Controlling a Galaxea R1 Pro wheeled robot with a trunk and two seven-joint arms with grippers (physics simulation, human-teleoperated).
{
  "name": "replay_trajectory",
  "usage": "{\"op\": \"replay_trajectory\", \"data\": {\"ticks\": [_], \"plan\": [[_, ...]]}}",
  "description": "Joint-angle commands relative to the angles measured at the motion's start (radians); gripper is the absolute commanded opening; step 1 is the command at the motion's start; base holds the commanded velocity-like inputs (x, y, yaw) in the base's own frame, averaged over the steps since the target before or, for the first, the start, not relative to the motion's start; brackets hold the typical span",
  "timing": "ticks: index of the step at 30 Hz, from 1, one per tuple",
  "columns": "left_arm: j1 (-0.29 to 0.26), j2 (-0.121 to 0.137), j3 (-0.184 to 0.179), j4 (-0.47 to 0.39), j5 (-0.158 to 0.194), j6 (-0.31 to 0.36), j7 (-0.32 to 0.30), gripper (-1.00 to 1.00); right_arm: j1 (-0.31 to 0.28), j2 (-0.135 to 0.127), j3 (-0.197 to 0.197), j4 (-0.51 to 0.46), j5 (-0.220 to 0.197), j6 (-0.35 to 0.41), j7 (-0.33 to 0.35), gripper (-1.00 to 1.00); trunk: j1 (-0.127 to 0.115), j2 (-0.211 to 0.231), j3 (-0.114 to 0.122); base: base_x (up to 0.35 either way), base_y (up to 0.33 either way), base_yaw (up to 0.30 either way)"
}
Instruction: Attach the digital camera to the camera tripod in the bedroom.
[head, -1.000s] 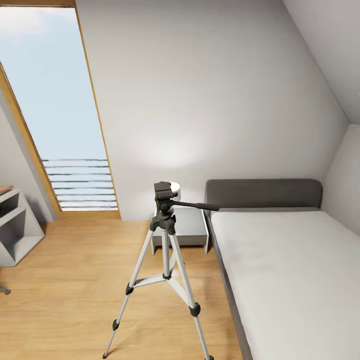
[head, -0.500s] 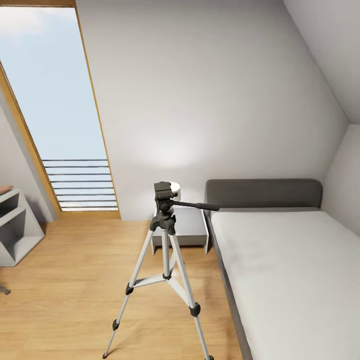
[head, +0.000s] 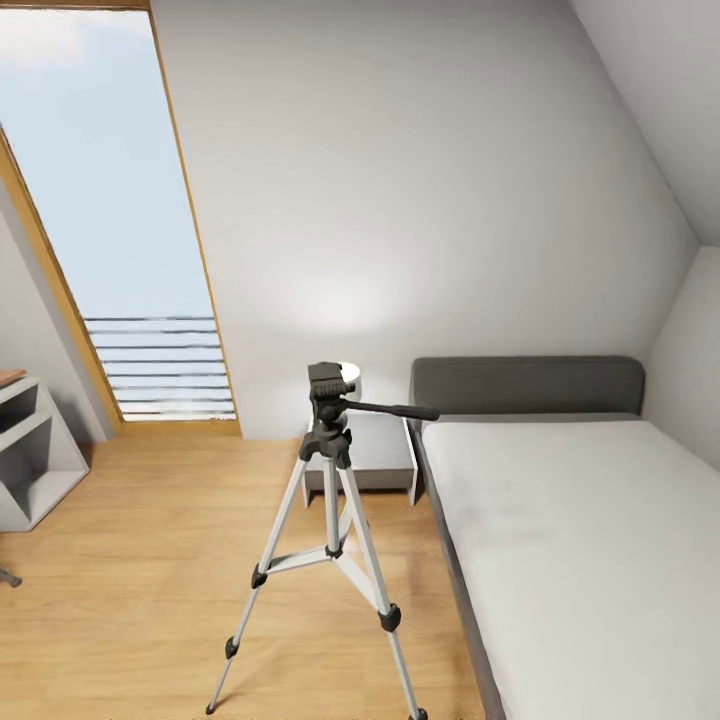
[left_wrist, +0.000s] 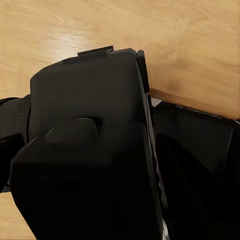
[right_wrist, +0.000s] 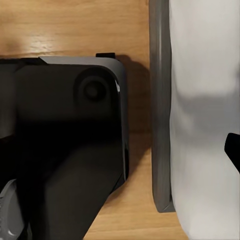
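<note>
- Dead ahead on the wood floor, the camera tripod stands upright with its legs spread, just beside the low bed.
- Bedroom reached: sloped ceiling, tall window to the left.
- Pan head sits on top and looks bare. Its long handle points toward the bed.
- Digital camera: it is already in my left claw, so bringing it to the tripod comes first.
- Left claw and right claw: I cannot tell whether they are wide or narrow. Both wrist views show mostly black bodywork over the floor, the camera's in the left one. The right one also shows the grey bed frame.
- Handling, tripod: my guess is light and top-heavy on thin legs, so easy to tip.
  - I'd leave it standing and not grab a leg.
  - If I need to steady it, I'd hold the centre column under the head, clear of the handle.
- Handling, camera: likely rigid, small and a bit slick.
  - I'd pinch the body sides, keep off the lens and button, and set its base flat on the head plate.
- Containers:
  - Cubby shelves are at far left. I cannot tell what they hold from this angle.
  - Nightstand is behind the tripod, with a white round thing on it, partly hidden by the head.
</note>
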Motion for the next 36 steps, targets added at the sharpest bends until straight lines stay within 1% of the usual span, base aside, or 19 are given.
{"op": "replay_trajectory", "data": {"ticks": [1,36], "plan": [[-0.001,0.0,-0.008,0.001,0.009,-0.002,-0.005,-1.0,-0.001,-0.001,-0.009,0.003,0.01,-0.006,0.002,1.0,0.001,-0.002,-0.004,0.0,0.0,0.0],[-0.001,0.002,-0.008,0.001,0.009,-0.002,-0.003,-1.0,-0.001,0.0,-0.009,0.003,0.011,-0.009,0.001,1.0,0.001,-0.002,-0.059,0.0,0.0,0.0]]}}
